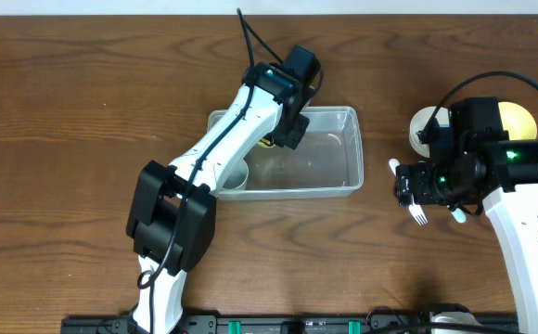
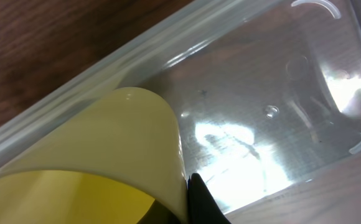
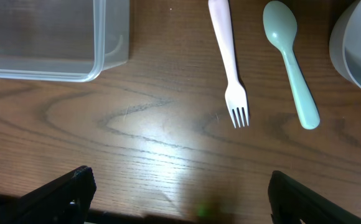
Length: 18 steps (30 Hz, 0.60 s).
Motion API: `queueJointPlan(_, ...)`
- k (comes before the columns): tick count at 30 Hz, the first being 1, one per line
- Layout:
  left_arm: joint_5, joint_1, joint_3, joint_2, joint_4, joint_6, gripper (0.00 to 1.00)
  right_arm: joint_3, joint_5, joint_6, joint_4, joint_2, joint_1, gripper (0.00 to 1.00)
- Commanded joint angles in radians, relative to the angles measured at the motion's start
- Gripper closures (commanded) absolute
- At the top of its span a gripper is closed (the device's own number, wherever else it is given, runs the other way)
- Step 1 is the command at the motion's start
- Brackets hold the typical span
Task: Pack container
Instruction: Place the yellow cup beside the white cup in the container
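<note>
The clear container lies in the middle of the table. My left gripper reaches over its far left part, shut on the wall of a yellow cup. One dark fingertip presses on the outside of the cup, which hangs tilted over the container's see-through floor. My right gripper stands open, high over bare wood to the container's right, with nothing between its fingers. Just beyond it lie a pale pink fork and a light green spoon.
A round pale cup sits in the container's near left corner. A white bowl and a yellow bowl stand behind the right arm. The container's corner lies left of the fork, and the white bowl's rim lies right of the spoon.
</note>
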Motion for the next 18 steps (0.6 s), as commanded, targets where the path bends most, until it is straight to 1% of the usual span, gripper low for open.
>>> queueJointPlan(1,-0.037,0.002,0.008,0.03,0.006,0.03,0.94,0.014,0.002,-0.012,0.0,-0.001,-0.007,0.1)
queueJointPlan(13,-0.037,0.002,0.007,0.107,0.013,0.034,0.93,0.014,0.002,-0.012,-0.001,-0.001,-0.008,0.1)
queueJointPlan(14,-0.037,0.002,0.007,0.108,0.013,0.034,0.91,0.014,0.002,-0.012,-0.002,-0.001,-0.008,0.1)
queueJointPlan(15,-0.037,0.002,0.007,0.108,0.013,0.034,0.85,0.014,0.002,-0.012,-0.003,-0.001,-0.008,0.1)
queueJointPlan(18,-0.037,0.002,0.007,0.107,0.005,0.034,0.63,0.014,0.002,-0.012,-0.003,-0.001,-0.008,0.1)
